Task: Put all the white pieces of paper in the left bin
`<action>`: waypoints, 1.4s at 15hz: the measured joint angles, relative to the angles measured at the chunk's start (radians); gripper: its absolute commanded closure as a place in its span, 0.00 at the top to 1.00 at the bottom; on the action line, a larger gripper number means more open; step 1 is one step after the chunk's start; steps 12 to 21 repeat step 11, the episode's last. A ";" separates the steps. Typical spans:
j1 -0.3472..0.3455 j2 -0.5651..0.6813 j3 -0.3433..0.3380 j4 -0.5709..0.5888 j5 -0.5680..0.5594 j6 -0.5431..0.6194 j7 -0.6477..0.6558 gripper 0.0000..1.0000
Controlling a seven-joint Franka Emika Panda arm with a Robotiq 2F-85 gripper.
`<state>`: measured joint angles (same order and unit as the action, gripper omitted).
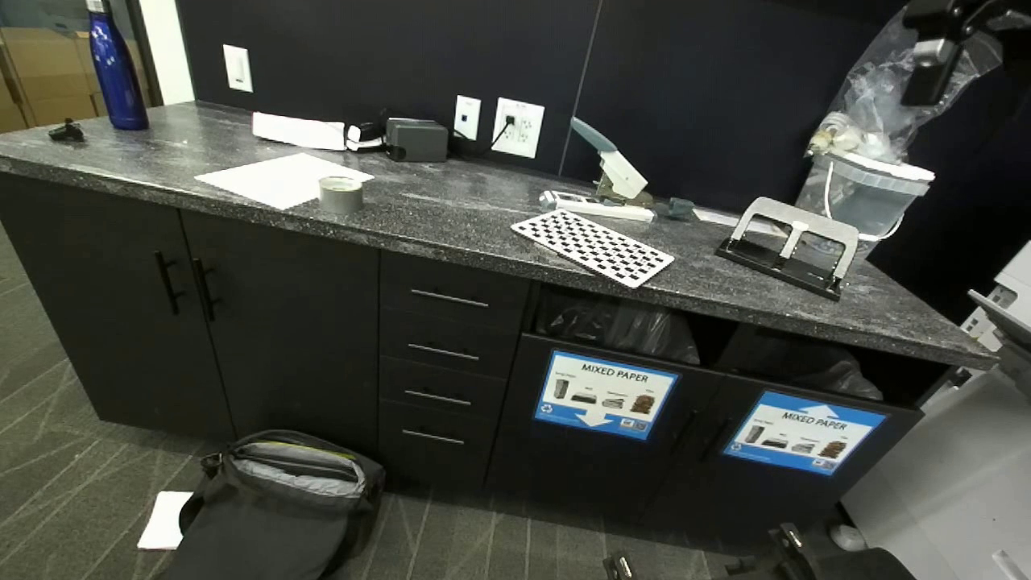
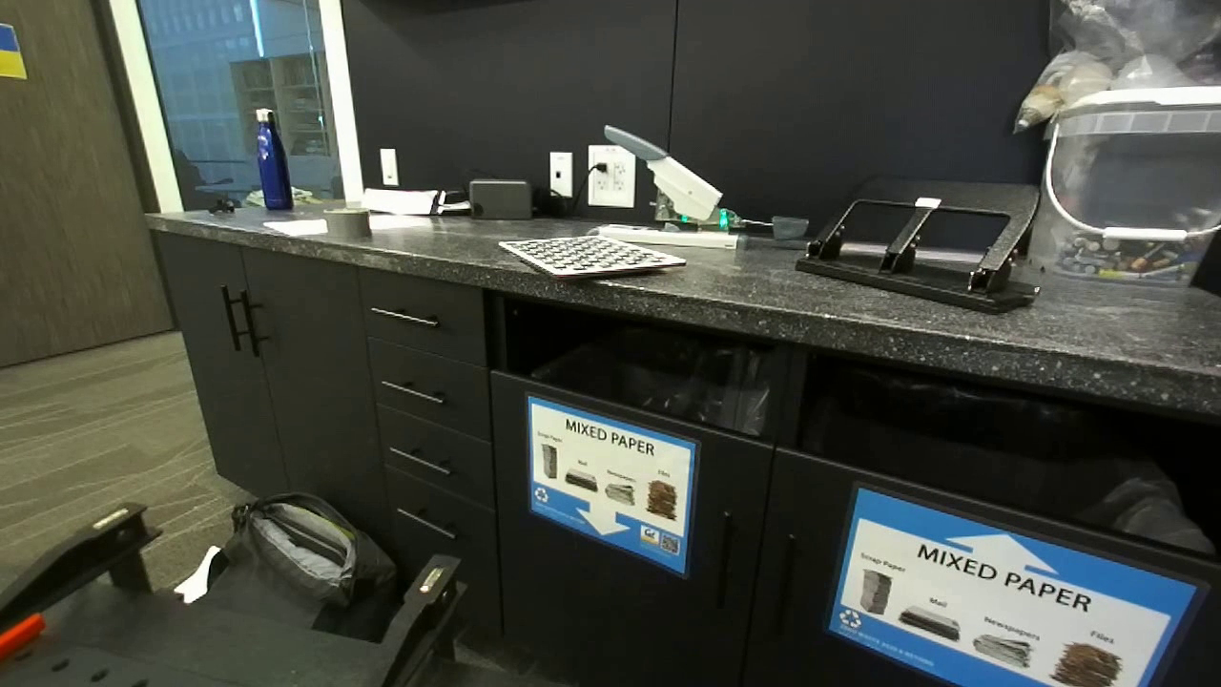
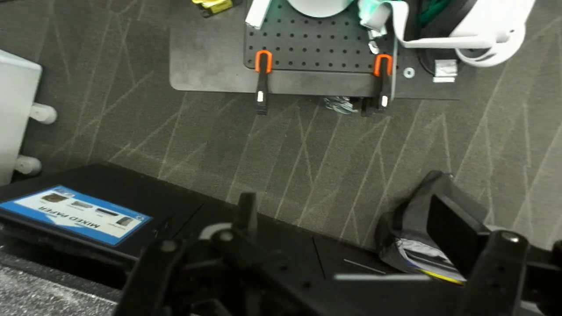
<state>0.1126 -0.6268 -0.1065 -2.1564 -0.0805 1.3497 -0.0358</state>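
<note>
A white sheet of paper (image 1: 266,179) lies flat on the counter near a tape roll; it also shows at a low angle in an exterior view (image 2: 291,227). Another white piece (image 1: 165,519) lies on the floor beside the bag. A white strip (image 1: 734,221), perhaps paper, lies behind the hole punch. The left bin (image 1: 652,330) is an opening with a clear liner above a Mixed Paper sign; it also shows in an exterior view (image 2: 658,372). My gripper (image 3: 340,215) is open and empty, its fingers wide apart. Part of it shows high at the right (image 1: 934,72).
On the counter are a tape roll (image 1: 341,197), checkered board (image 1: 592,246), stapler (image 1: 620,173), hole punch (image 1: 789,242), bucket (image 1: 862,193) and blue bottle (image 1: 117,72). A right bin (image 1: 813,366) adjoins. A dark bag (image 1: 282,515) stands on the floor. Clamps (image 3: 263,81) hold a plate.
</note>
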 measured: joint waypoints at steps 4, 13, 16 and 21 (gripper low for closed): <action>-0.034 -0.001 0.008 -0.010 0.125 0.009 0.026 1.00; -0.058 0.004 0.011 -0.057 0.147 0.026 0.020 1.00; -0.058 0.004 0.011 -0.057 0.147 0.026 0.020 1.00; -0.058 0.004 0.011 -0.057 0.147 0.026 0.020 1.00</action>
